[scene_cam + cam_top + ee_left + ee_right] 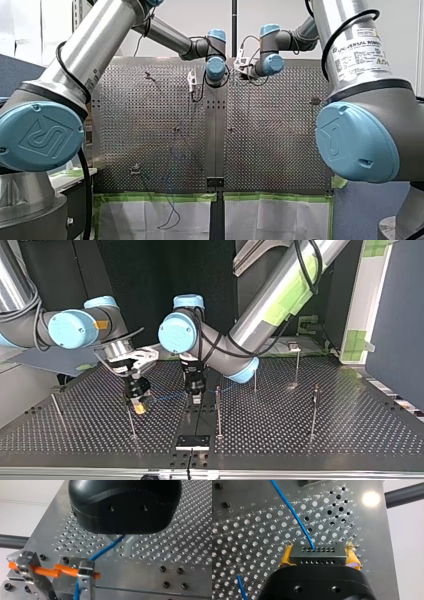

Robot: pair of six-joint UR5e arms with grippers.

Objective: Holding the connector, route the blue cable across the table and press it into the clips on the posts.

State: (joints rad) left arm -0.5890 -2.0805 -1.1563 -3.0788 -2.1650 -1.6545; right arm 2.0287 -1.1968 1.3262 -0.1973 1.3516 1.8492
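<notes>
right gripper [319, 555]: i'm seeing the yellow pads [285, 557] pinching the grey connector [315, 551] by its two ends, squarely. the blue cable [294, 515] is leaving the connector's hole row and running out over the table [310, 450].

left gripper [195, 396]: it's sitting on the cable just along from the connector. its black housing is blocking the wrist view, so i can't tell whether it's clamping the cable or only straddling it.

location: both grippers are hanging close together near the middle of the table's width, toward the edge away from the arm bases. the cable is spanning the gap between them, then carrying on past my left gripper.

step: i'm reading this as early routing, lining the span up with the first clip. in the left wrist view the cable is passing right by a clip head [86, 571] with an orange insert. whether it's seated there, i can't tell.

next: i'm thinking the connector grip needs holding firm while the span goes over the clip slot and gets pushed straight down. tension should be light so the wire isn't pulling out of the connector.

count: i'm counting one connector, one blue cable and two grippers. there are six thin posts [218, 410] in the top view, one of them leaning near the table's side edge. two clip heads are showing in the left wrist view.
</notes>
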